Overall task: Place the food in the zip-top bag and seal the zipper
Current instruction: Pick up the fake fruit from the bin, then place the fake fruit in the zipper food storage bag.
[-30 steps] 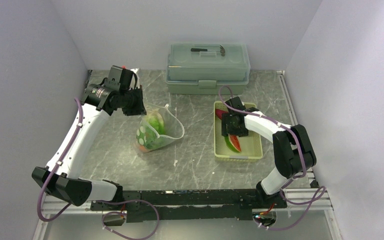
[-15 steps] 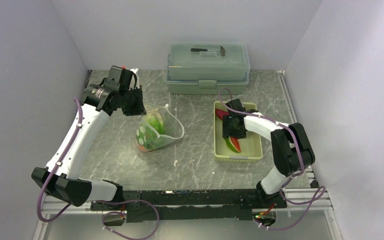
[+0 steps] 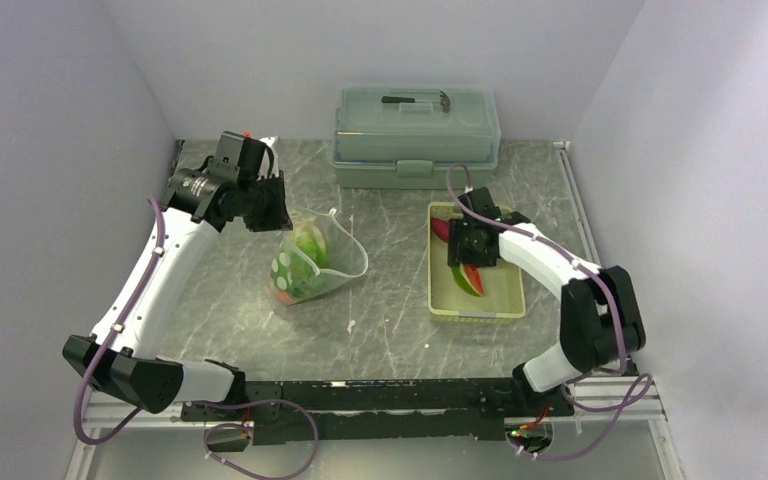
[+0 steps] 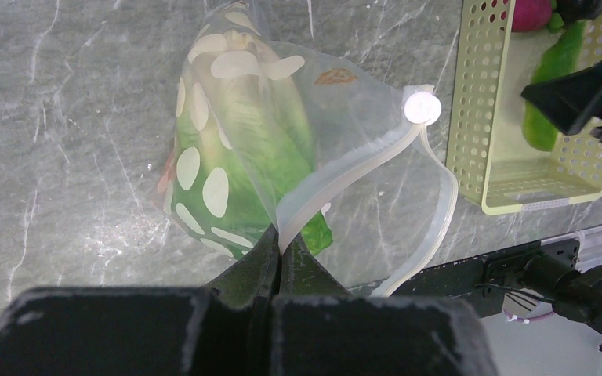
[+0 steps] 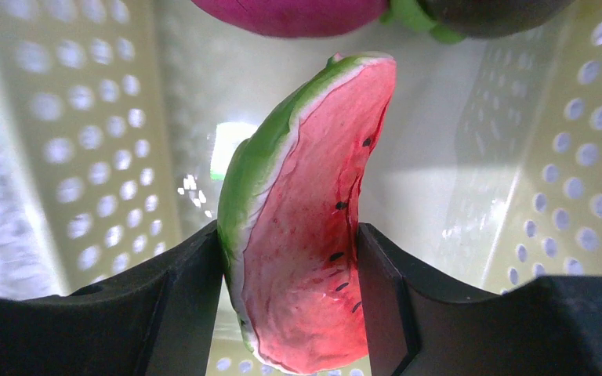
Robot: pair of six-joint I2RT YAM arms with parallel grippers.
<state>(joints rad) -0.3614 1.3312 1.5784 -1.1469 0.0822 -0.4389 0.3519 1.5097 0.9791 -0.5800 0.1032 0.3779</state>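
Two grips, my left hand (image 4: 280, 244) pinched shut on the zip-top bag (image 4: 204, 168) at its mouth edge, bag resting on the tabletop (image 3: 390, 300) with lettuce (image 4: 270, 137) inside, my right hand (image 5: 290, 262) clamped around the watermelon slice (image 5: 310, 188) in the perforated tray (image 5: 86, 157)

The lidded box (image 3: 415, 125) stands at upper centre of the top view, at the rear of the table (image 3: 390, 330). The zip-top bag (image 3: 310, 262) lies left of centre, with lettuce (image 4: 266, 149) inside it. The left gripper (image 4: 278, 241) is clamped on the bag's mouth edge. The perforated tray (image 3: 475, 314) lies right of centre, well apart from the bag. Within the tray, the watermelon slice (image 5: 306, 211) sits between the fingers of the right gripper (image 5: 286, 243), touching both. The oblong root (image 5: 290, 14) lies beyond it, toward the tray's far end.
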